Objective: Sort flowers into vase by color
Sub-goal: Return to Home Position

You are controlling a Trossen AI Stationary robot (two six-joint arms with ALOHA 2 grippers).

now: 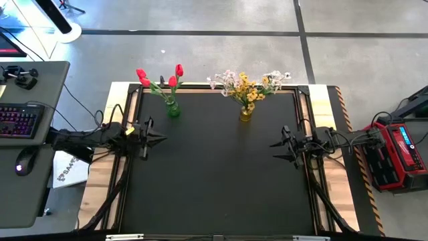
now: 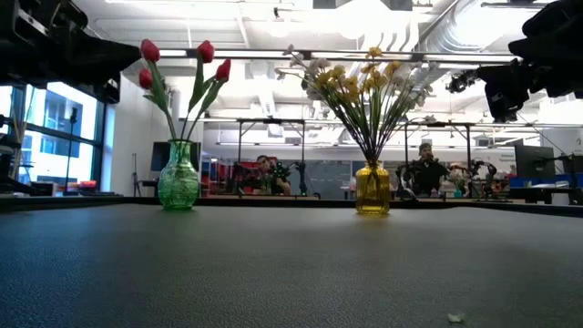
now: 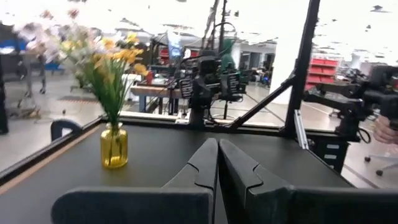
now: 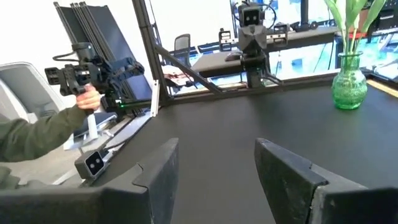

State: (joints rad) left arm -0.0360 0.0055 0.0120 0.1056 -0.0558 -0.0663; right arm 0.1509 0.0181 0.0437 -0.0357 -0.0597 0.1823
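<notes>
Red tulips (image 1: pixel 160 79) stand with their stems in a green glass vase (image 1: pixel 173 109) at the table's far left. Yellow and white-pinkish blossoms (image 1: pixel 249 85) stand with their stems in a yellow glass vase (image 1: pixel 246 114) at the far middle. The green vase (image 2: pixel 178 185) and the yellow vase (image 2: pixel 372 189) both rest upright on the black mat. My left gripper (image 1: pixel 160 138) is shut and holds nothing, pulled back at the table's left edge. My right gripper (image 1: pixel 274 150) is open and holds nothing, at the table's right edge.
A raised black frame (image 1: pixel 299 92) edges the mat (image 1: pixel 221 174), which lies bare between the two arms. A desk with a keyboard (image 1: pixel 20 120) stands beyond the left edge, a red case (image 1: pixel 398 150) beyond the right. A person's sleeved hand (image 4: pixel 87 99) holds a device off the table.
</notes>
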